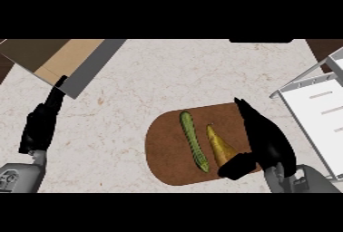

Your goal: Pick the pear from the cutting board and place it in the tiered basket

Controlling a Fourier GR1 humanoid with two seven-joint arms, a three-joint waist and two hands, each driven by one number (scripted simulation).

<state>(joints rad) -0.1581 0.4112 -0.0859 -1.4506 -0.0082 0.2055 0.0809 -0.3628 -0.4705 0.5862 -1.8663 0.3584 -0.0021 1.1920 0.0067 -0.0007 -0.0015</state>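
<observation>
The black right hand lay over the right side of the round brown wooden cutting board, its fingers stretched straight toward the far edge and its thumb curled in at the near end against the wide base of the yellow pear. The hand was open rather than closed round the fruit; the thumb covered the pear's bottom, and whether it truly touched could not be told. The pear was a tapering, golden-yellow fruit with a slim pointed neck aimed away from the robot and a broader, darker base nearest the thumb; it rested on the board, just left of the hand. Beside it, nearly parallel, lay a long green ribbed cucumber, close to the pear but apart from it. The board sat on the pale speckled stone tabletop. To the right stood the white wire tiered basket, near the hand. The black left hand rested open, fingers straight, at the view's left edge, near a brown and grey box.
</observation>
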